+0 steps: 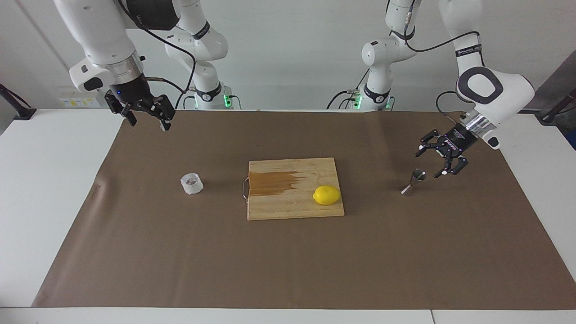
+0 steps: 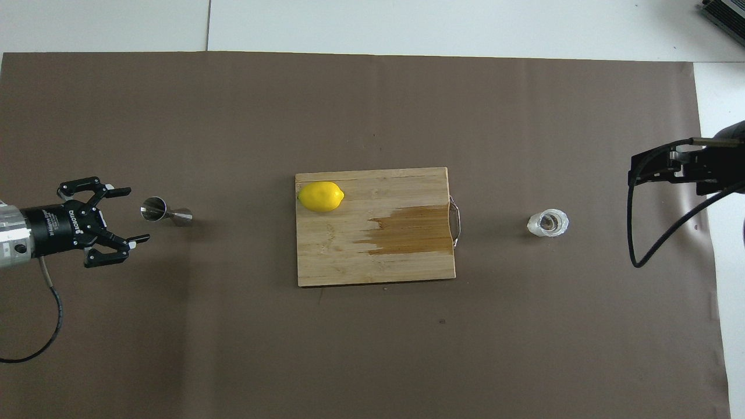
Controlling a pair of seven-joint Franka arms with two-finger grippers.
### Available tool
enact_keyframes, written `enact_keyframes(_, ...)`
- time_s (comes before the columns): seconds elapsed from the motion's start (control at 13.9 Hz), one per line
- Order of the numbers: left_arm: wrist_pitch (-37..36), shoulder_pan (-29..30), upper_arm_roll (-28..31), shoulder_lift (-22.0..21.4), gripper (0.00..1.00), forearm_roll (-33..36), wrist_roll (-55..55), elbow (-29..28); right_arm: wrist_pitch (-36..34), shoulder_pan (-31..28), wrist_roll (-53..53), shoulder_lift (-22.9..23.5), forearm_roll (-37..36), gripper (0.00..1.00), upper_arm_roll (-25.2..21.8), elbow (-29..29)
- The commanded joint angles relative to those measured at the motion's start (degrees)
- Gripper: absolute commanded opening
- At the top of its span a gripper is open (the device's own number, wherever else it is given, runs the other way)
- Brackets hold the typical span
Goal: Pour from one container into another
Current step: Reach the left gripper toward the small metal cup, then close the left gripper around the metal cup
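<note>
**Both grippers spread wide, nothing held**

Brown paper mat [image 1: 288,261] covers most of the table [image 1: 45,189]. Wooden cutting board [image 1: 294,194] sits mid-mat, darker stain patch across the half toward the right arm's end, small metal handle on that edge. Lemon [image 1: 326,195] lies on the board, toward the left arm's end

Left gripper [image 1: 437,161] hangs low over the mat just beside the jigger [image 1: 414,182], on the side toward the left arm's end of the table. Fingers fully spread, pointing at the jigger, not touching it, nothing between them. White lettering on the gripper body in the overhead view [image 2: 125,214], reads roughly "ROBOTIQ", not fully legible

Right gripper [image 1: 147,118] waits up in the air over the mat's corner at the right arm's end, fingers apart, holding nothing

Jigger stands upright on the mat, well apart from the board. Plastic cup [image 1: 191,183] stands on the mat toward the right arm's end, near the board's handle edge, well clear of the right gripper
</note>
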Motion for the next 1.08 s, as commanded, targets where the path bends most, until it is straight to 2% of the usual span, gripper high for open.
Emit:
enact_keyframes(0.0, 4.90, -0.19, -0.51, -3.70, 1.00, -6.21, -6.95, -5.43, -0.57, -0.65, -0.88, -1.02, 0.42, 1.00, 0.26, -0.85)
enact_keyframes(0.22, 7.01, -1.41, -0.52, -3.79, 1.00, -10.52, -8.62, -6.85, -0.57, -0.65, -0.88, -1.02, 0.42, 1.00, 0.17, -0.85)
enact_keyframes(0.43, 12.38, -4.48, -0.52, -0.12, 1.00, -15.43, -8.02, -6.94, -0.57, -0.65, -0.88, -1.02, 0.34, 1.00, 0.17, -0.85)
enact_keyframes(0.65, 12.39, -4.06, -0.43, 0.51, 1.00, -15.89, -7.93, -6.42, -0.57, -0.65, -0.88, -1.02, 0.34, 1.00, 0.17, -0.85)
enact_keyframes(0.86, 12.74, -3.62, -0.34, 0.60, 0.90, -15.89, -7.84, -6.42, -0.57, -0.65, -0.88, -1.02, 0.34, 1.00, 0.26, -0.85)
enact_keyframes(1.01, 12.91, -3.79, -0.43, 0.69, 0.89, -15.98, -7.75, -6.33, -0.57, -0.65, -0.88, -1.02, 0.34, 1.00, 0.17, -0.85)
